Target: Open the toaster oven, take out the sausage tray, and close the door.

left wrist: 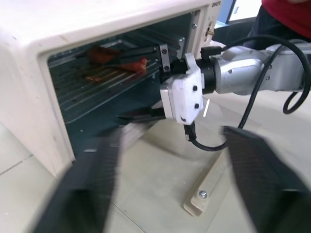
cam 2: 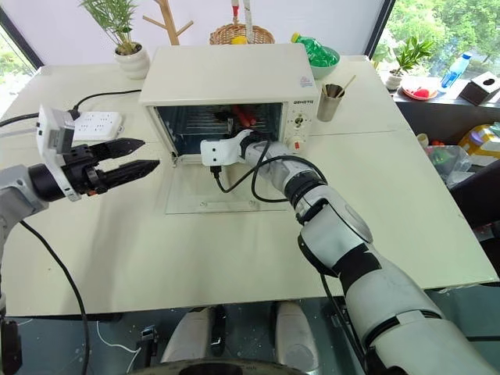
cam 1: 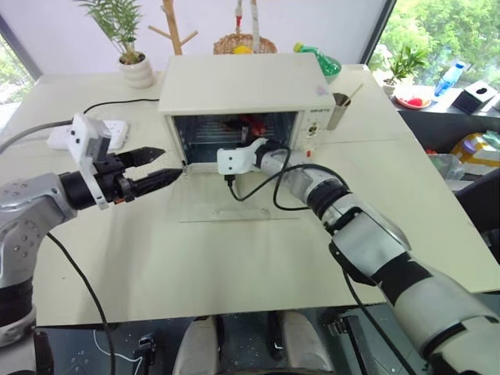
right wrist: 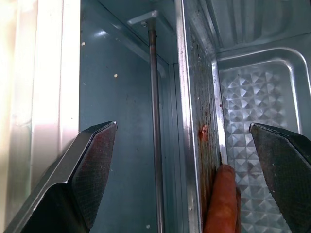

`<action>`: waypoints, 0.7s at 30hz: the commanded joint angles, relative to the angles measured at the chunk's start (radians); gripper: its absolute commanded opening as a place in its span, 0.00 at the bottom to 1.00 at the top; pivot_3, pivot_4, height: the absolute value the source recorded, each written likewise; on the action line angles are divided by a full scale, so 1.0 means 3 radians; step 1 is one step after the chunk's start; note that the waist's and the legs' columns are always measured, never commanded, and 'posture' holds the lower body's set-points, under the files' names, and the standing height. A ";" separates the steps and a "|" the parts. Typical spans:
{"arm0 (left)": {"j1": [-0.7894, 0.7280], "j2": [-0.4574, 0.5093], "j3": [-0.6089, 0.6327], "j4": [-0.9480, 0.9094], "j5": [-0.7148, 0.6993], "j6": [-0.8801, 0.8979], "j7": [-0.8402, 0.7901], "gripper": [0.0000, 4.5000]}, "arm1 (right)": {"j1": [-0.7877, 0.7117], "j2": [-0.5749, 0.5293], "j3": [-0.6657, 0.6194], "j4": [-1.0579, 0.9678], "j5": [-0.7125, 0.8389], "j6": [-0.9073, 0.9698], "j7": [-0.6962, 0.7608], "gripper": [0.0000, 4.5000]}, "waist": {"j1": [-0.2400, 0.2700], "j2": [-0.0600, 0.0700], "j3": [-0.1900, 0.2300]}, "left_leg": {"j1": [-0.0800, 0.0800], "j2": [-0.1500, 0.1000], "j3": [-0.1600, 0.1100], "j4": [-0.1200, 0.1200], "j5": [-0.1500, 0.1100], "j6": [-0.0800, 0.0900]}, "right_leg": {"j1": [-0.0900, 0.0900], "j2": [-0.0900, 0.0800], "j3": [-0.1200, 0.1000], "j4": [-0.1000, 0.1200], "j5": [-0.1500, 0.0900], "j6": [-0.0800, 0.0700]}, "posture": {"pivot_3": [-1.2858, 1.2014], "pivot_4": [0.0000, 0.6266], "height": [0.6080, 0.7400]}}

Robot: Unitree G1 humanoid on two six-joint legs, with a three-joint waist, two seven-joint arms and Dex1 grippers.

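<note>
The cream toaster oven point(cam 1: 242, 82) stands at the back of the table with its door point(cam 1: 234, 205) folded down flat in front, glass up. My right gripper point(right wrist: 182, 128) is open and reaches into the oven cavity. Its fingers straddle the raised rim of the shiny ribbed sausage tray point(right wrist: 257, 111), with a red-brown sausage point(right wrist: 221, 199) just ahead of one finger. Nothing is gripped. My left gripper point(cam 1: 172, 162) hovers open and empty by the oven's front left corner, pointing at the opening. Sausages point(left wrist: 104, 53) show on the tray in the left wrist view.
A white power strip point(cam 1: 109, 134) and its cord lie left of the oven. A potted plant point(cam 1: 137, 70), a basket point(cam 1: 244, 43), a green bottle point(cam 1: 320, 58) and a metal cup point(cam 1: 340, 109) stand behind and beside it. A black cable point(cam 1: 269, 195) loops over the door.
</note>
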 commanded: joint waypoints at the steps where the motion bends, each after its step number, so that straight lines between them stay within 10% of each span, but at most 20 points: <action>1: -0.0015 0.0018 0.0051 -0.0116 -0.0035 -0.0085 0.0018 0.99 | -0.0166 0.0035 -0.0039 0.0037 -0.0041 -0.0048 -0.0080 1.00 | -0.0016 0.0000 0.0000 | 0.0000 0.0000 0.0000 0.0000 0.0000 0.0000 | 0.0000 0.0000 0.0000 0.0000 0.0000 0.0000 | 0.52 0.24 1.00; 16: 0.0014 0.0035 0.0065 -0.0118 -0.0028 -0.0147 0.0069 0.99 | -0.0317 0.0219 0.0008 0.0360 -0.0232 0.0171 -0.0338 1.00 | -0.0036 0.0000 0.0000 | 0.0001 0.0000 -0.0002 -0.0004 0.0000 0.0000 | -0.0003 -0.0002 0.0001 0.0001 0.0001 -0.0001 | 0.52 0.24 1.00; 21: 0.0002 0.0031 0.0052 -0.0108 -0.0027 -0.0155 0.0071 1.00 | -0.0333 0.0258 -0.0002 0.0398 -0.0259 0.0198 -0.0358 0.58 | -0.0036 0.0001 0.0000 | 0.0001 0.0001 -0.0003 -0.0004 0.0000 0.0000 | -0.0003 -0.0002 0.0001 0.0001 0.0001 -0.0002 | 0.52 0.24 1.00</action>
